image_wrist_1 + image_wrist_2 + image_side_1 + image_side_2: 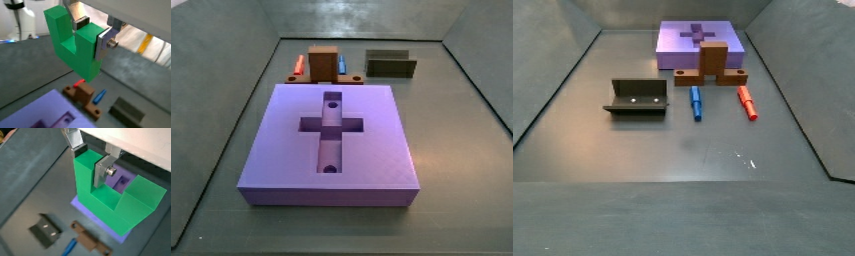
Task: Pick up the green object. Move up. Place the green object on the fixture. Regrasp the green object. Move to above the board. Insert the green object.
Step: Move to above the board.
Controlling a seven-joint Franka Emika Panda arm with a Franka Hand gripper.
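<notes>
A dark grey, smooth floor (647,145) with raised walls carried everything. The large flat purple board (331,140) with its cross-shaped recess lay toward one end wall. Beside it sat a brown block (712,62), a small red piece (747,101) and a small blue piece (696,101), then the dark olive-grey fixture (636,97). The gripper (92,31) hung clear above the floor.

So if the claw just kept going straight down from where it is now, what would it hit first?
Probably the purple board: in a wrist view it lies directly beneath the green object the claw holds. Depth is unclear, and neither side view shows the claw.
</notes>
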